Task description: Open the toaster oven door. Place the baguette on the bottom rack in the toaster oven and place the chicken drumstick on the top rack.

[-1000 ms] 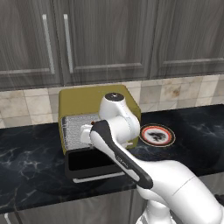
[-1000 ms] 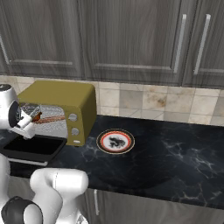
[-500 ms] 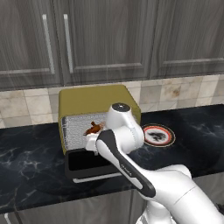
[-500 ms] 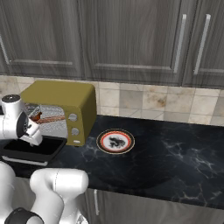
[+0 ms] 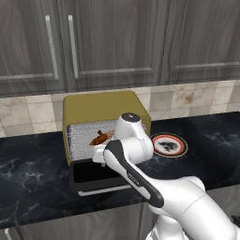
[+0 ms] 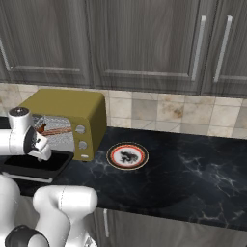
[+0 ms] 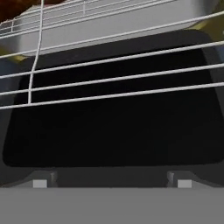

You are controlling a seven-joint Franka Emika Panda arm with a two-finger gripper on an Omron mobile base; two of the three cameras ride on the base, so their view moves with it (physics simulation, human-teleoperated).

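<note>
The mustard-yellow toaster oven (image 5: 101, 105) (image 6: 67, 103) stands on the counter, its door (image 5: 96, 174) (image 6: 34, 166) folded down flat in front. A reddish-brown chicken drumstick (image 5: 100, 138) (image 6: 54, 130) (image 7: 17, 6) lies on the top rack (image 5: 82, 136) (image 7: 109, 15). My gripper (image 5: 100, 154) (image 6: 46, 152) (image 7: 108, 183) hovers just outside the oven mouth, over the lowered door, open and holding nothing. In the hand view, silvery rack wires cross in front of the dark door glass (image 7: 113, 135). The baguette is partly visible inside the oven. My arm covers part of the opening.
A round plate (image 5: 168, 144) (image 6: 127, 156) with a red rim and a dark centre pattern sits on the black marble counter (image 6: 193, 169) right of the oven. Grey cabinets hang above, with a tiled backsplash behind. The oven's knobs (image 6: 80, 136) face front at its right side.
My hand has drawn back out of the oven mouth and shifted right. That has uncovered the drumstick lying on the top rack. The jaws have stayed open.
</note>
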